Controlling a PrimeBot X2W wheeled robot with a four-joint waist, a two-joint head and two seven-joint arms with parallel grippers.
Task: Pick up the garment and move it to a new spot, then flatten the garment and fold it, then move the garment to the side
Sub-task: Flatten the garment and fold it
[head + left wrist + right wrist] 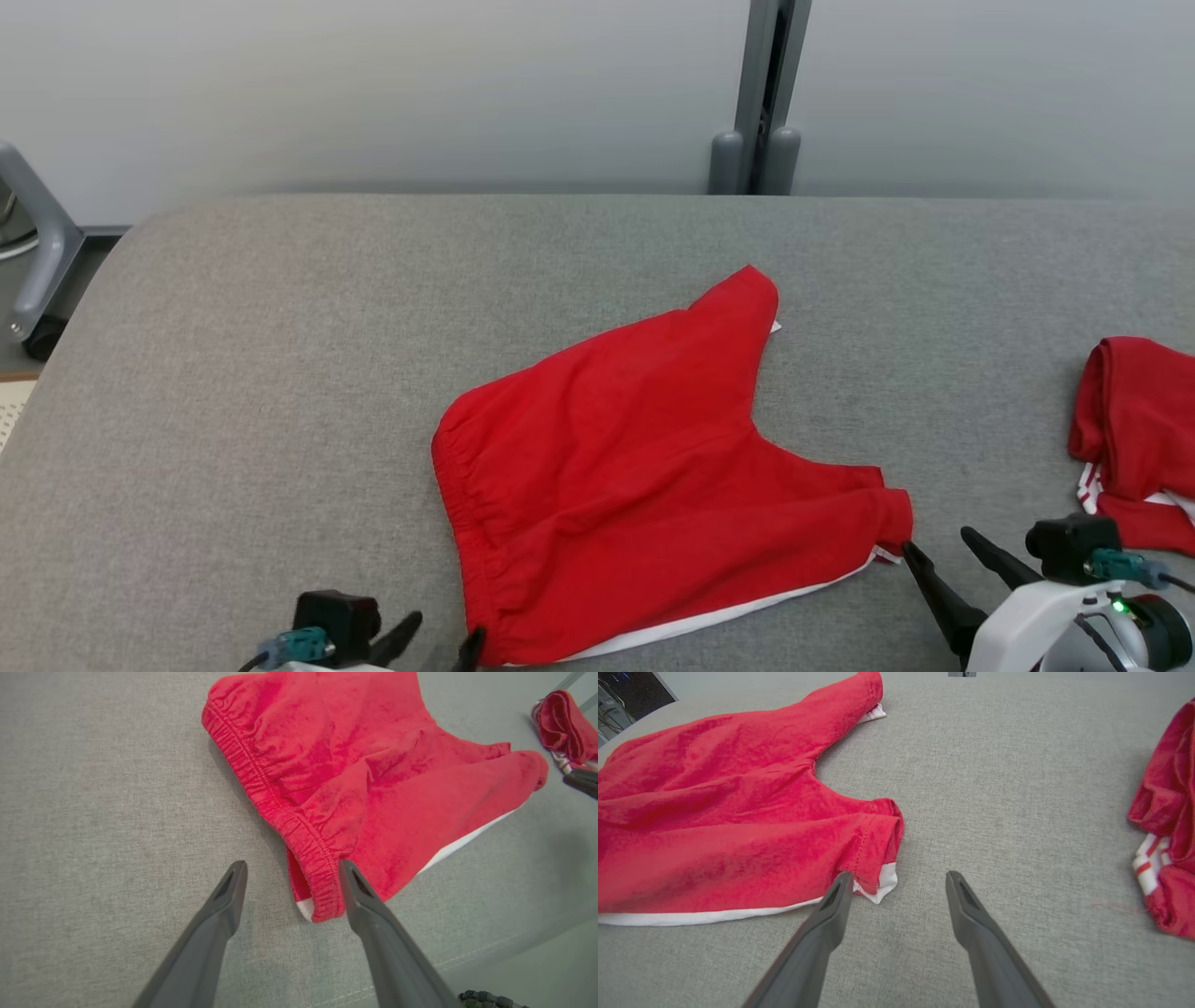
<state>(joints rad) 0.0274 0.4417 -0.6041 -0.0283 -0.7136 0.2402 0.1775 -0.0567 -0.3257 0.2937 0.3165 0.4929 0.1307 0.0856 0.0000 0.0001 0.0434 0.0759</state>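
A grey, woven-fabric table top [280, 373] fills the scene. At the lower left, the left gripper [443, 633] holds its two long dark fingers spread apart, clasping nothing. In the left wrist view, the left gripper [292, 865] has the bottom corner of an elastic waistband lying in the gap between its fingertips, close against the finger on that view's right, while the other finger sits over bare table. The waistband belongs to a pair of bright red, soft cloth shorts with a white edge trim [635, 467]. They lie mostly flat in the middle of the table between the two grippers; one leg points away from the fingers and the other reaches toward the right gripper [936, 541]. That gripper is open too and holds nothing. In its wrist view, the right gripper [899, 876] has one fingertip at the white hem corner of the shorts [714, 826] – whether it touches cannot be told – and the other over bare grey fabric. Beyond the right gripper's outer finger, well apart from the shorts, a second, crumpled red garment with red-and-white striped trim [1134, 420] lies at the table's right edge.
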